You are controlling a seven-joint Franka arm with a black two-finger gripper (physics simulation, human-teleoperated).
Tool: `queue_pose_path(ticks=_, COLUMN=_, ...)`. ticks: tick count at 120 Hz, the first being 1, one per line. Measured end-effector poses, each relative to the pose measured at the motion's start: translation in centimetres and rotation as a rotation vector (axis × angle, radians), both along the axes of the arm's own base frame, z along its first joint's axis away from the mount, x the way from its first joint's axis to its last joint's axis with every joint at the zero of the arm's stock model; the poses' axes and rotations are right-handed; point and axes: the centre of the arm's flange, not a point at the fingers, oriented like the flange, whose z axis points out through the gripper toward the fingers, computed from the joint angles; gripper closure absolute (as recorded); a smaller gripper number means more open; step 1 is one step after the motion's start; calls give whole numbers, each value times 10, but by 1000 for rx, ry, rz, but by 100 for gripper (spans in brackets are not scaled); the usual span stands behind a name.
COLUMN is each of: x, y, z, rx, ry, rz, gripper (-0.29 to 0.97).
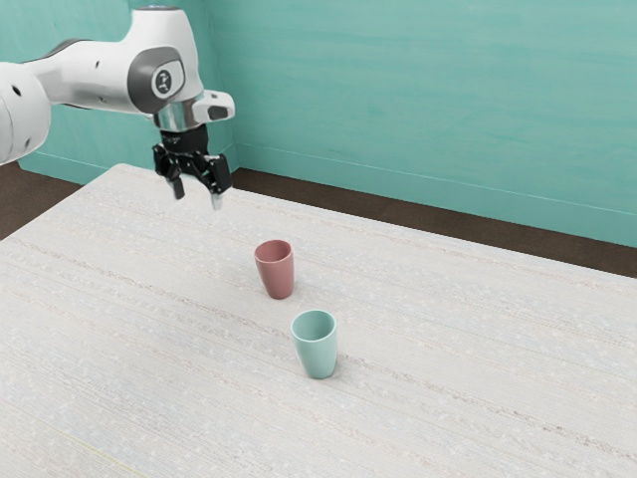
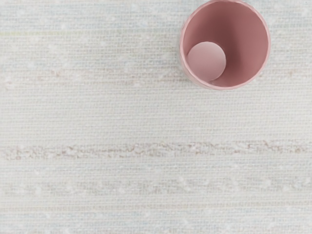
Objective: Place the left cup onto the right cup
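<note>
- Pale woven table [image 1: 119,329] carries the pink cup [image 1: 275,269], upright near its middle. It stands toward the exterior view's left, so it is likely the one to lift.
- Teal cup [image 1: 316,344] stands upright near it, not touching, toward the exterior view's right.
- Gripper [image 1: 197,194] hangs high above the table, well apart from both cups, fingers spread and empty.
- For a good approach, centre the hand over the pink cup, which sits off-centre in the wrist view, then descend straight so the fingers straddle its wall.
- Count: two cups, one pink and one teal; one gripper.
</note>
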Motion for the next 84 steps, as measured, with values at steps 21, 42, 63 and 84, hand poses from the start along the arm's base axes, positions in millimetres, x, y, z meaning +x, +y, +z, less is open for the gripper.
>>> queue_pose_path(ticks=21, x=16, y=-1, z=-2, rx=5, ry=-15, rz=-7, gripper=0)
queue_pose_path(ticks=42, x=33, y=-3, z=-4, rx=9, ry=-31, rz=-15, gripper=0)
queue_pose_path(ticks=63, x=57, y=-11, z=-12, rx=8, ry=-39, rz=-32, gripper=0)
queue_pose_path(ticks=84, x=70, y=-13, z=-24, rx=8, ry=-36, rz=-37, gripper=0)
